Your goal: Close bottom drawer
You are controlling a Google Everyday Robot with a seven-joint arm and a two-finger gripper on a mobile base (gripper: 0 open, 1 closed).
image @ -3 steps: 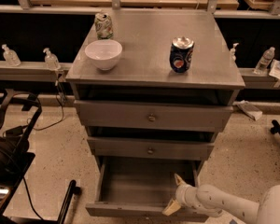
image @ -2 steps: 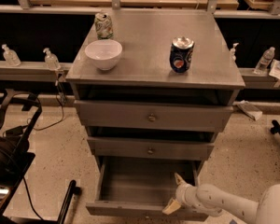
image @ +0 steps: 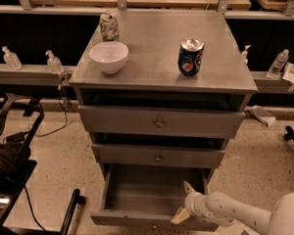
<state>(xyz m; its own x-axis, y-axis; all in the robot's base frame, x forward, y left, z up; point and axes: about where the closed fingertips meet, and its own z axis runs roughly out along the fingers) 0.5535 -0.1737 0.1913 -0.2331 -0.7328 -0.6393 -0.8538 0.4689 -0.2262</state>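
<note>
Bottom drawer [image: 142, 192] hangs wide open; gripper [image: 184, 201] at its right front corner, fingers spread, holding nothing. Next, likely: push front straight in.

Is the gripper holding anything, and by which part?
Nothing held. The gripper is open at the bottom drawer's front right corner, one finger inside it, one at its front edge.

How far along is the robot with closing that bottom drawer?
Done: nothing yet; the bottom drawer stands pulled well out, inside showing. In hand: the gripper sits at its front edge, fingers spread. Left: push the drawer fully in, flush with the middle drawer.
</note>
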